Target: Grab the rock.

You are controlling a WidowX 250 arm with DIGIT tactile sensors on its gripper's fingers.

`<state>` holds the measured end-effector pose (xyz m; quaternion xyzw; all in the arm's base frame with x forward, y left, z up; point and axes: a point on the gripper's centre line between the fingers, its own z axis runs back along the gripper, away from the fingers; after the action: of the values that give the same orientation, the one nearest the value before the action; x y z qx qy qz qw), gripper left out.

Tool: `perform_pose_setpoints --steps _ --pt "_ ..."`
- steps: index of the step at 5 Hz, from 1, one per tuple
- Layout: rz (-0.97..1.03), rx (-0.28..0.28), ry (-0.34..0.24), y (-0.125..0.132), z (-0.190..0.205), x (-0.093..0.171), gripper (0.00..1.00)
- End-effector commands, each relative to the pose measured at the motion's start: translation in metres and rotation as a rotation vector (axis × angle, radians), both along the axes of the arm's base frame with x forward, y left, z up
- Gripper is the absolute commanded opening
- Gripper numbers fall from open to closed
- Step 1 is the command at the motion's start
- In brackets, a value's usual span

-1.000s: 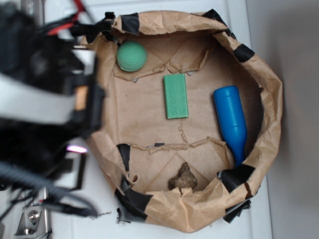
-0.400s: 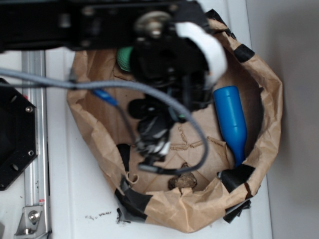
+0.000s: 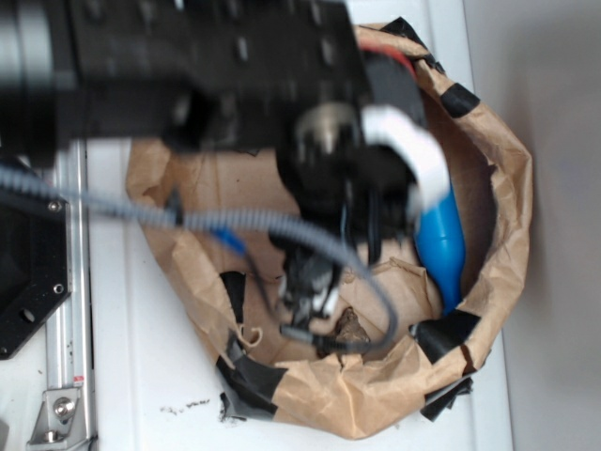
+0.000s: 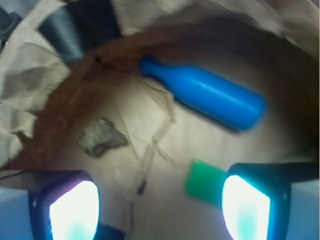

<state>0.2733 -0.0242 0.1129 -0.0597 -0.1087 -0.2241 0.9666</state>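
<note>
Still short of the rock

Closest to the wrist camera, the gripper [image 4: 159,205] hangs with jaws spread wide and empty, tilted down into the paper bag [image 3: 507,169]. The rock [image 4: 101,137] lies ahead and left of centre, near the crumpled wall. A straight drop would likely miss it or snag paper. Beyond lie a green block [image 4: 204,180] and blue bottle [image 4: 207,95].
</note>
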Motion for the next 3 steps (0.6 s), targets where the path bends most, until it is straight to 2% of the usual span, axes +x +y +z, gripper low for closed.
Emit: perform_pose_setpoints --steps 1,2,3 --pt "-0.251 0.020 -0.087 -0.029 -0.019 -0.009 1.00" --pt "-0.326 0.023 -0.090 -0.049 -0.024 -0.015 1.00" --pt "-0.403 0.043 -0.118 -0.058 -0.035 -0.015 1.00"
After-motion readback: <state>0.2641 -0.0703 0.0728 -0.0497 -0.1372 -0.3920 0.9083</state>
